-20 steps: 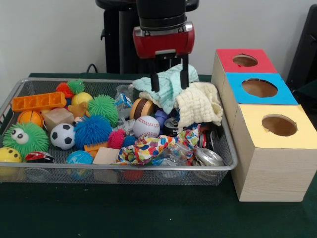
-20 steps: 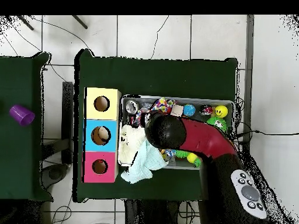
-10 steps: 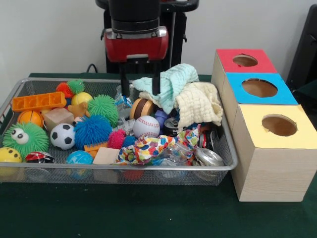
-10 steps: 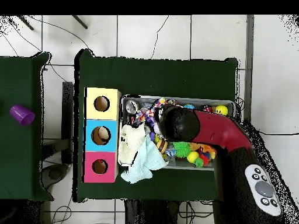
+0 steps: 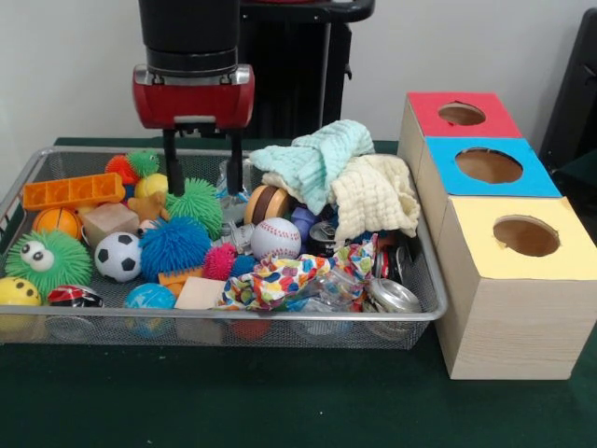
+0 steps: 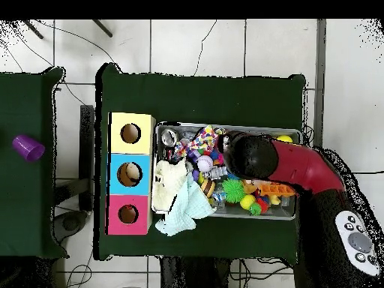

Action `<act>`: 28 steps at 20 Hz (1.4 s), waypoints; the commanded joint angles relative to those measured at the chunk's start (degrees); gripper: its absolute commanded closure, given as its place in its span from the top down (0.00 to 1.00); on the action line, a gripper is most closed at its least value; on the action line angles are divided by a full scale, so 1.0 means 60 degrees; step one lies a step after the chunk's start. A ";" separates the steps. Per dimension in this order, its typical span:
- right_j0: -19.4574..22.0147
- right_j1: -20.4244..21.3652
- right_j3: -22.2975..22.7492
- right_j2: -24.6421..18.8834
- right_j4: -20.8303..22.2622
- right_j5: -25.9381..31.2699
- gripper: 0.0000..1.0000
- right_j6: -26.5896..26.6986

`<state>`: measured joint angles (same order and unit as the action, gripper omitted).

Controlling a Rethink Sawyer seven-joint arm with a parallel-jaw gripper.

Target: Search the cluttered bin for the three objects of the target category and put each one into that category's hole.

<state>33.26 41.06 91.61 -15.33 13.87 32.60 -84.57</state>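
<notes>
At the left of the front view a wire-mesh bin (image 5: pixel 37 168) is seen on the dark green bench (image 5: pixel 280 401), its low open walls presumably chosen so that the contents can be reached from above. Its left half is crowded with toys: an orange moulded plastic piece (image 5: pixel 73 191), a fuzzy green ball with eyes (image 5: pixel 47 261), a small soccer ball (image 5: pixel 118 256), a spiky blue ball (image 5: pixel 173 245) and a spiky green ball (image 5: pixel 194 203), all rubbery or bristly and mostly round.

Above this group the claw (image 5: pixel 201 168) is held, its two dark fingers apart with nothing between them, the tips just over the green spiky ball and a yellow ball (image 5: pixel 154 185). This is judged to be a search position, no grasp having been made.

Toward the middle a stitched baseball (image 5: pixel 275 237), a round brown-and-cream object (image 5: pixel 268 203) and a crumpled multicoloured wrapper (image 5: pixel 289 275) are found, with a metal can end (image 5: pixel 394 295) at the near right corner. Two soft waffle-textured cloths, one mint green (image 5: pixel 317 159) and one cream (image 5: pixel 378 196), are draped over the bin's far right part and hide whatever lies beneath.

Which category is the target cannot be told, so the wanted objects are only taken to be somewhere in this clutter.

At the right, beside the bin, three wooden boxes are lined up, topped red (image 5: pixel 462 114), blue (image 5: pixel 487 165) and yellow (image 5: pixel 525 233), each with a round hole.
</notes>
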 commanded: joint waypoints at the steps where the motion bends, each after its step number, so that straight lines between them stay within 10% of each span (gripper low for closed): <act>1: 0.0001 -0.0683 -0.0416 -0.0483 0.0694 0.0660 1.00 0.0720; 28: -0.0518 -0.1499 -0.0603 -0.0283 0.1479 -0.0443 1.00 -0.0270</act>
<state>30.09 35.48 90.28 -15.35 20.30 32.57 -84.57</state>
